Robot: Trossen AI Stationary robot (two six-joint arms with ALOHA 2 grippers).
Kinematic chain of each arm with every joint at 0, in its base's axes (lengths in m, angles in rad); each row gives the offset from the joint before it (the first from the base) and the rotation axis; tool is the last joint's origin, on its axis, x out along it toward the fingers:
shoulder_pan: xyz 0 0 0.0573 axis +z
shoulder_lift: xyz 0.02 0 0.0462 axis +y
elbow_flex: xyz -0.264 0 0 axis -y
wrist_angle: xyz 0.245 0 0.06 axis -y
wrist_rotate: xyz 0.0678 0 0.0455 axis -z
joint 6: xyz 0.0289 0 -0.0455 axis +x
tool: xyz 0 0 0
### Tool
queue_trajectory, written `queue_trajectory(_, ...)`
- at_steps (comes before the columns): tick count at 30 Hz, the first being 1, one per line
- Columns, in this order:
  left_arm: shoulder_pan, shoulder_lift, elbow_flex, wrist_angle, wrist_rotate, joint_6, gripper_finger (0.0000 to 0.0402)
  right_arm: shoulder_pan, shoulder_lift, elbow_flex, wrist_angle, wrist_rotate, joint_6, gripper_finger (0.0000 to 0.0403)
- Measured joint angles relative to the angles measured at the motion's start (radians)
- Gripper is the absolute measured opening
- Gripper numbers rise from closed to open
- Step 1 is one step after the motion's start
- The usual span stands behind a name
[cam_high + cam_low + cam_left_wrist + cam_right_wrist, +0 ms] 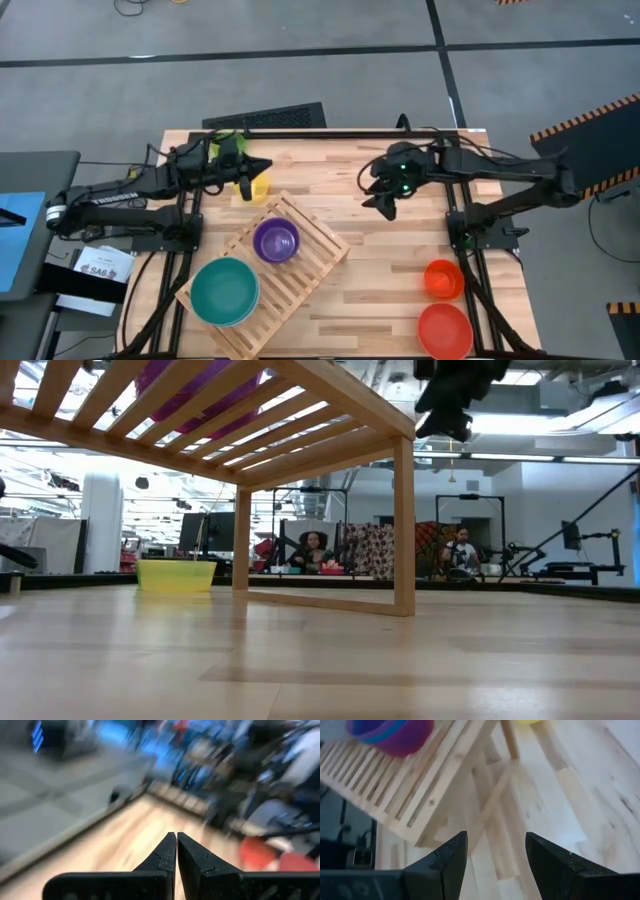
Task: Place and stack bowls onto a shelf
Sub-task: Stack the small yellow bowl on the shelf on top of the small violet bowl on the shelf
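The slatted wooden shelf stands slantwise at the table's near left. On it sit a purple bowl and a teal bowl. A small yellow bowl rests on the table at the far left, beside my shut left gripper, which holds nothing. Two orange-red bowls, one small and one large, lie at the near right. My right gripper hovers open above the table's far middle, empty; its wrist view shows the shelf and purple bowl ahead.
A black panel lies at the table's far edge. Bare planks stretch between the shelf and the orange-red bowls. In the low view the shelf's leg stands mid-table, the yellow bowl behind it, and people sit in the room beyond.
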Motion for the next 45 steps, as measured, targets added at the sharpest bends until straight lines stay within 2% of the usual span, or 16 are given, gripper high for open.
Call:
queue_trajectory(5, 0.13, 0.049, 0.084, -0.473, -0.028, -0.123, 0.0002, 0.005, -0.012, -0.022, 0.05, 0.064, 0.015, 0.0225)
queue_trajectory(8, 0.189, 0.097, 0.087, -0.668, -0.02, -0.164, 0.0017, 0.005, 0.009, -0.021, 0.085, 0.065, 0.013, 0.0225)
queue_trajectory(11, 0.229, 0.151, 0.083, -0.801, -0.028, -0.207, 0.0049, 0.005, 0.033, -0.022, 0.1, 0.065, 0.013, 0.0225)
queue_trajectory(15, 0.258, 0.21, 0.084, -0.833, -0.081, -0.246, 0.0102, 0.012, 0.06, -0.023, 0.093, 0.064, 0.013, 0.0225)
queue_trajectory(19, 0.29, 0.281, 0.084, -0.826, -0.09, -0.258, 0.0143, 0.013, 0.085, -0.021, 0.118, 0.064, 0.011, 0.0225)
queue_trajectory(26, 0.341, 0.431, 0.085, -0.828, -0.133, -0.3, 0.0168, 0.014, 0.082, -0.02, 0.14, 0.064, 0.025, 0.0225)
queue_trajectory(32, 0.361, 0.532, 0.085, -0.835, -0.058, -0.312, 0.0167, 0.025, 0.082, -0.021, 0.141, 0.064, 0.037, 0.0225)
queue_trajectory(36, 0.363, 0.569, 0.07, -0.827, -0.047, -0.324, 0.0153, 0.043, 0.082, -0.021, 0.14, 0.064, 0.04, 0.0225)
queue_trajectory(39, 0.369, 0.571, 0.038, -0.827, -0.029, -0.331, 0.0119, 0.059, 0.082, -0.021, 0.142, 0.064, 0.045, 0.0225)
queue_trajectory(43, 0.37, 0.57, 0.008, -0.826, -0.024, -0.309, 0.0031, 0.075, 0.082, -0.021, 0.145, 0.072, 0.047, 0.0225)
queue_trajectory(45, 0.371, 0.557, 0.005, -0.823, 0.003, -0.295, 0.0012, 0.082, 0.082, -0.021, 0.145, 0.09, 0.046, 0.0225)
